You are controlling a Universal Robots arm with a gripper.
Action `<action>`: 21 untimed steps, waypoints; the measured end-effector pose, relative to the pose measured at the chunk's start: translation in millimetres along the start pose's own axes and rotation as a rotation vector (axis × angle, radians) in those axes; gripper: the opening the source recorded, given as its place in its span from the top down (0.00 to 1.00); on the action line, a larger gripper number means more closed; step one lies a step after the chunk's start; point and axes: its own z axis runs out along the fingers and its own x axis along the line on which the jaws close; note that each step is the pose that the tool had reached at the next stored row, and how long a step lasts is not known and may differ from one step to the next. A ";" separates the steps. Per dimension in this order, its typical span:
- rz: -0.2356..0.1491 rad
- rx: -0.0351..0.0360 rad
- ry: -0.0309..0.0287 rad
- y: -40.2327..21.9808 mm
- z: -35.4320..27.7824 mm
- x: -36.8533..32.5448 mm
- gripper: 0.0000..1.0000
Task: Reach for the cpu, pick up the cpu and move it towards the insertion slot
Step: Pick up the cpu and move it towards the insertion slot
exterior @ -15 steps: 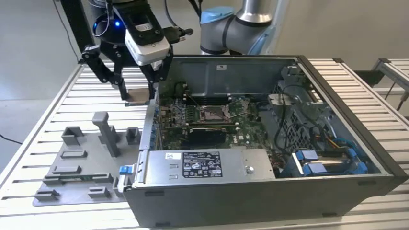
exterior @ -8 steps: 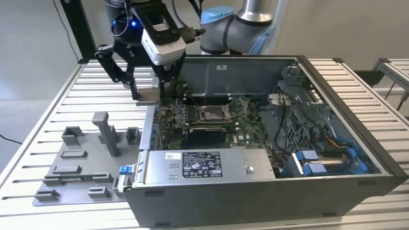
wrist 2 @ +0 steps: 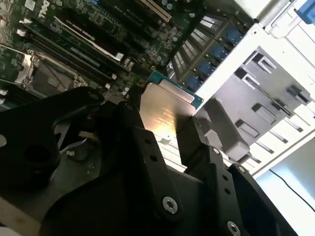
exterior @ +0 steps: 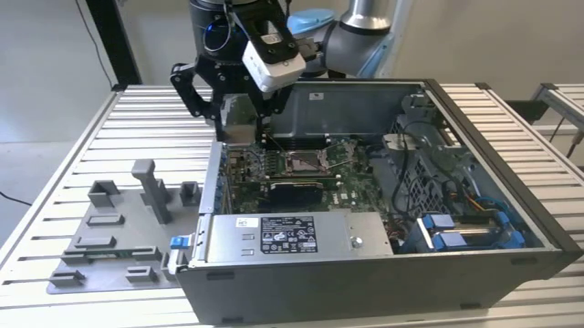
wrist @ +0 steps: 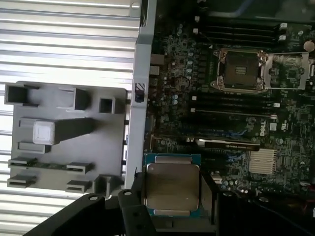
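The open computer case [exterior: 511,205] is holding one green motherboard [exterior: 351,188], and the one slot [exterior: 304,162] on it is sitting open and bare, its frame swung back. Beside the case, a grey fixture plate [exterior: 114,239] is lying on the table [exterior: 55,184]. The gripper [wrist: 172,189] is clamping the single cpu [wrist: 172,184] between its two black fingers [wrist 2: 147,152], metal lid facing the camera, hanging over the case's edge at the exterior view's left, well apart from the slot.
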 end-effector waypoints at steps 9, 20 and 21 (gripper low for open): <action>0.000 -0.0001 -0.0001 -1.3 -0.5 -41.0 1.00; 0.000 0.0000 -0.0005 1.7 -1.0 -90.3 1.00; 0.000 0.0001 -0.0007 2.2 -1.1 -94.4 1.00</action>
